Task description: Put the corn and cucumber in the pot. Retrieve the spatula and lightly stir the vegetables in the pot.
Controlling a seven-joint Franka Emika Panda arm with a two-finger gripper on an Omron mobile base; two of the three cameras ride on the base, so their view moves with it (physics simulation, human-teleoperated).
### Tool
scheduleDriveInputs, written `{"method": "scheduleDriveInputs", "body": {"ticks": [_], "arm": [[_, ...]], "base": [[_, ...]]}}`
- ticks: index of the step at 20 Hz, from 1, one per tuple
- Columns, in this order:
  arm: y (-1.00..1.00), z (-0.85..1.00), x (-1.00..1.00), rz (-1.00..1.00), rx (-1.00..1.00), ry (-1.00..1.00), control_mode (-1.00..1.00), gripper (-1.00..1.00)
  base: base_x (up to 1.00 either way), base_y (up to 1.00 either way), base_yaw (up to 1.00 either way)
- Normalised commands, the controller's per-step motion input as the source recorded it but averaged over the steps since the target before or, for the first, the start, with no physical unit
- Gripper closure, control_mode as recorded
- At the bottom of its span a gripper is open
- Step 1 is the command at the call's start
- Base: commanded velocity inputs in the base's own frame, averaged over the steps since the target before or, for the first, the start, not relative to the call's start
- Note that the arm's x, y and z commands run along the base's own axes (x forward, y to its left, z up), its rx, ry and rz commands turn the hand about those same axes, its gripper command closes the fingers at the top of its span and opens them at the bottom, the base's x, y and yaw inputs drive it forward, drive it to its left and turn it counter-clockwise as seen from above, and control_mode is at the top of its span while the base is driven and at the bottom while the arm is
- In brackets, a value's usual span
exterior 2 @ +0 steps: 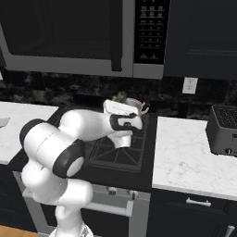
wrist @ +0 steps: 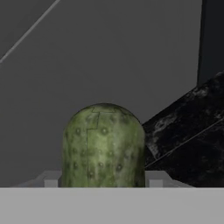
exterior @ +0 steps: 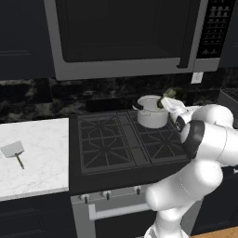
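1. Gripping the cucumber [wrist: 103, 146], the fingers [wrist: 103, 183] sit clamped against its two sides, and its rounded end pokes out toward the grey underside of the microwave [exterior: 125, 35].
2. From the left base view the cucumber [exterior: 168, 95] is up in the air at the right rim of the pot [exterior: 151, 112], just above it and tilted, with the white hand right below and behind.
3. The pot stands on the back right burner of the stove [exterior: 125, 142], its short black handle sticking out to the left.
4. From the right base view the arm folds across the stovetop, and a bit of green [exterior 2: 121, 96] peeks over the hand beside the pot's rim [exterior 2: 137, 104].
5. Whether anything already lies inside the pot, I cannot tell; the inside is hidden from these angles.
6. Over on the white marble surface [exterior: 42, 158] left of the stove, the spatula [exterior: 15, 152] lies flat, grey blade toward the left, thin handle pointing down and right, well apart from the pot.
7. A toaster [exterior 2: 223, 130] sits on the right-hand surface, far from the action.
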Motion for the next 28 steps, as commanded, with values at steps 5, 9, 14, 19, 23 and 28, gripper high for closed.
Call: {"method": "scheduleDriveInputs", "body": {"ticks": [5, 9, 14, 19, 23, 28], "arm": [[-0.07, -0.10, 0.50, -0.16, -0.02, 0.02, -1.00, 1.00], [-0.05, -0.17, 0.47, -0.16, -0.04, 0.07, -1.00, 1.00], [0.00, -0.24, 0.46, -0.15, -0.08, 0.09, -1.00, 1.00], [0.00, -0.30, 0.45, -0.15, -0.10, 0.11, -1.00, 1.00], [0.00, -0.25, 0.43, -0.15, -0.11, 0.09, -1.00, 1.00], [0.00, -0.21, 0.38, -0.14, -0.12, 0.12, -1.00, 1.00]], "base": [[0.00, 0.00, 0.00], [0.00, 0.00, 0.00], [0.00, 0.00, 0.00], [0.00, 0.00, 0.00], [0.00, 0.00, 0.00], [0.00, 0.00, 0.00]]}}
